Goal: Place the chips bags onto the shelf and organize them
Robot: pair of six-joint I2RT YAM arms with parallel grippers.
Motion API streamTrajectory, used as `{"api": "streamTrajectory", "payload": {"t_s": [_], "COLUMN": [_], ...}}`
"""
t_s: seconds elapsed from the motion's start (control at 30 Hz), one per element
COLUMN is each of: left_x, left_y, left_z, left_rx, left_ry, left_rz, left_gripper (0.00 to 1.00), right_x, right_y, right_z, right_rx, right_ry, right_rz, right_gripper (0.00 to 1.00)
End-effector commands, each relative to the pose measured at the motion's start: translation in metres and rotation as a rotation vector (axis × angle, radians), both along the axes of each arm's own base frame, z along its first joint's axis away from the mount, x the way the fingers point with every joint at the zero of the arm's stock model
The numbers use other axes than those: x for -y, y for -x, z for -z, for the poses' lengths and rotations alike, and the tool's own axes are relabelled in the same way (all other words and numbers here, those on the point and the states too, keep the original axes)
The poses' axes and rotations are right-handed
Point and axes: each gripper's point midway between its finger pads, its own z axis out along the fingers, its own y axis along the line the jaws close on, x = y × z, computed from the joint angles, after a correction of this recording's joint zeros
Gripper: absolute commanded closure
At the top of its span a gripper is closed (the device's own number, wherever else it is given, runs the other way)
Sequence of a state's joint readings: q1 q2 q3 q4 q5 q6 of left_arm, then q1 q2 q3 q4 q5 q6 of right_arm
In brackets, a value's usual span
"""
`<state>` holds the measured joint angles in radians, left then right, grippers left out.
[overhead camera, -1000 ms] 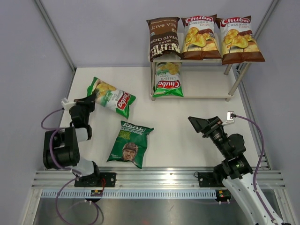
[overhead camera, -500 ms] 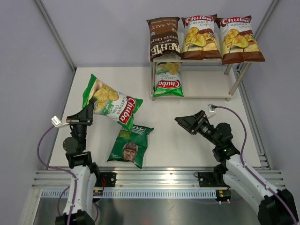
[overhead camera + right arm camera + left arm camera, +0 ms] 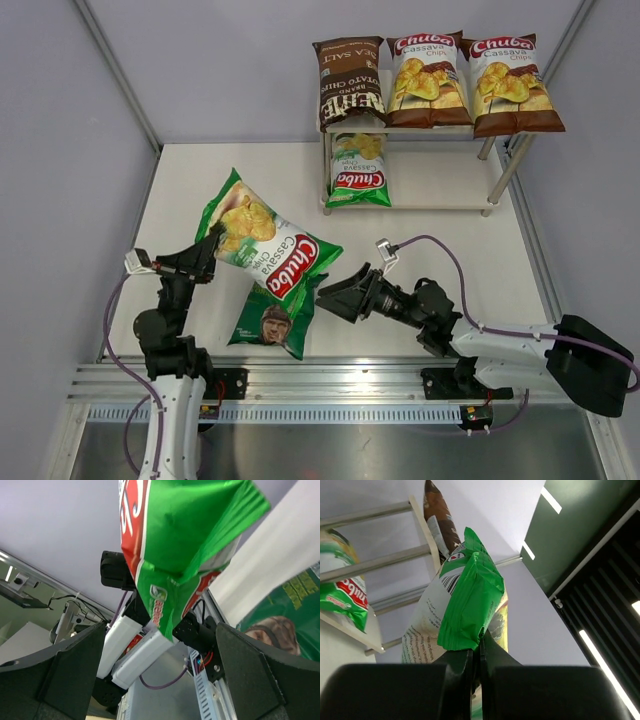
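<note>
My left gripper (image 3: 212, 247) is shut on the sealed end of a green-and-white Chuba bag (image 3: 270, 248) and holds it up off the table, slanting to the right; it also shows in the left wrist view (image 3: 470, 605). My right gripper (image 3: 325, 297) is open and empty, its jaws wide just right of the bag's low end (image 3: 185, 545). The dark green REAL bag (image 3: 272, 322) lies flat on the table under it. The shelf (image 3: 440, 205) holds the Kettle bag (image 3: 350, 82) and two brown Chuba bags (image 3: 430, 78) on top, and a green Chuba bag (image 3: 358, 170) below.
The lower shelf board is bare to the right of the green Chuba bag. The shelf's thin metal legs (image 3: 510, 170) stand at the back right. A metal rail (image 3: 330, 380) runs along the near table edge. Grey walls close both sides.
My left gripper has lifted the green Chuba bag off the table and carried it right and nearer. My right arm has swung left and nearer, its open jaws now close to the bag.
</note>
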<state>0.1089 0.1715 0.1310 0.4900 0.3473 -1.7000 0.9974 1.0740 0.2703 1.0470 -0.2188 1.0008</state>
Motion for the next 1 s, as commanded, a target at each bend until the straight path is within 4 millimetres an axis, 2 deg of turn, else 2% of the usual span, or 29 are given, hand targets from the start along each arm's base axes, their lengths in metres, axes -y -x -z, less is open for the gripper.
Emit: {"api": "streamTrajectory", "payload": {"t_s": [0.0, 0.23, 0.43, 0.77, 0.83, 0.9, 0.93, 0.97], "left_x": [0.015, 0.019, 0.026, 0.039, 0.042, 0.044, 0.045, 0.045], "left_y": [0.035, 0.047, 0.057, 0.065, 0.066, 0.066, 0.066, 0.068], "left_z": [-0.048, -0.050, -0.054, -0.050, -0.048, -0.047, -0.047, -0.051], "left_rx": [0.121, 0.131, 0.150, 0.154, 0.147, 0.142, 0.147, 0.158], "left_ry": [0.029, 0.042, 0.044, 0.000, -0.027, -0.049, -0.071, -0.083], "left_rz": [0.101, 0.135, 0.179, 0.251, 0.255, 0.256, 0.248, 0.242], "left_gripper": [1.00, 1.00, 1.00, 1.00, 0.96, 0.91, 0.88, 0.86], "right_x": [-0.002, -0.024, -0.037, -0.044, -0.042, -0.040, -0.039, -0.038], "right_y": [-0.007, -0.002, -0.003, -0.004, -0.003, -0.001, -0.001, 0.000], "right_z": [-0.060, -0.089, -0.101, -0.126, -0.129, -0.131, -0.131, -0.130], "right_rx": [0.175, 0.241, 0.255, 0.352, 0.369, 0.393, 0.399, 0.403], "right_ry": [-0.164, -0.237, -0.255, -0.260, -0.266, -0.264, -0.262, -0.262], "right_rz": [0.109, 0.071, 0.069, 0.089, 0.096, 0.097, 0.100, 0.098], "right_gripper": [0.01, 0.01, 0.01, 0.01, 0.07, 0.18, 0.31, 0.36]}}
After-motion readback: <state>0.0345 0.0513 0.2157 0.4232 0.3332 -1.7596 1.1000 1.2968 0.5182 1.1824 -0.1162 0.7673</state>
